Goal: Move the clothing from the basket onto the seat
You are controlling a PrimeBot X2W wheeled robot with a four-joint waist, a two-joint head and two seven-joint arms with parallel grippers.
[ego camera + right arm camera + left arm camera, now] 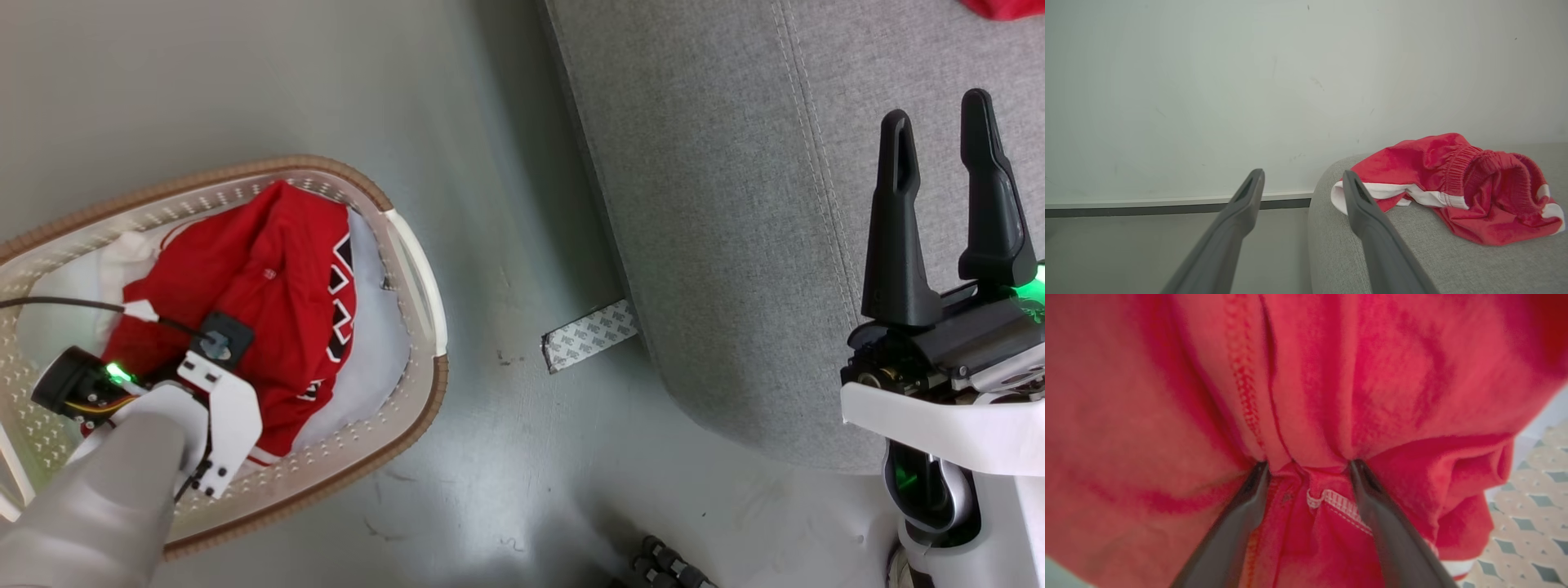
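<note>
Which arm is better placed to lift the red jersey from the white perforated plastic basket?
Left: the left gripper, open, presses both fingers into the red jersey in the white perforated basket; the right gripper hangs open over the grey fabric sofa.

The head camera looks steeply down at the floor (490,122), from well above, with the basket (326,167) at 8 o'clock and the seat (735,204) at 2 o'clock. The left wrist camera sits very close to the red jersey (1392,375), facing into it along the left fingers (1237,526); the head view shares that jersey. The right wrist camera looks nearly level along the right fingers (1372,228), across the seat's corner towards a wall (1208,81), with red shorts (1453,179) at 3 o'clock.
</note>
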